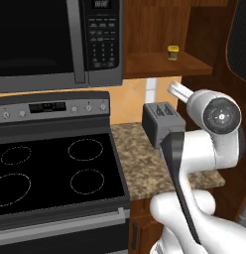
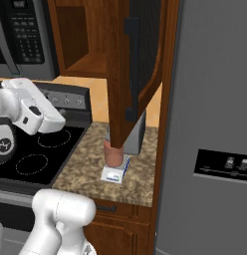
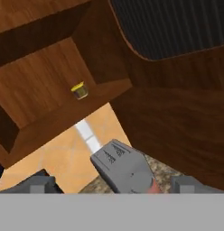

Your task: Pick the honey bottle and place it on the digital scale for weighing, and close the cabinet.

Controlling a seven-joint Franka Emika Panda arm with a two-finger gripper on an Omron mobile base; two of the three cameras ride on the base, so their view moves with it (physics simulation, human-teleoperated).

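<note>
kitchen: stove point(image 1: 55, 173), microwave point(image 1: 45, 39), fridge point(image 2: 210, 124)

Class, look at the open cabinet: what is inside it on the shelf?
A tiny yellow jar stands on the shelf of the cabinet, apart from the walls. The microwave hides the shelf's left part, so anything there cannot be seen.

Cabinet point(image 2: 85, 40) hangs on the wall right of the microwave point(image 1: 55, 39); its door point(image 2: 138, 64) stands open toward me. Small jar point(image 1: 173, 52) sits on the cabinet shelf. Below, on the counter point(image 2: 85, 169) right of the stove point(image 1: 50, 173): toaster point(image 1: 162, 124) at back, honey bottle point(image 2: 114, 154) on the digital scale point(image 2: 115, 172) in front. Fridge point(image 2: 210, 124) at far right.
</note>
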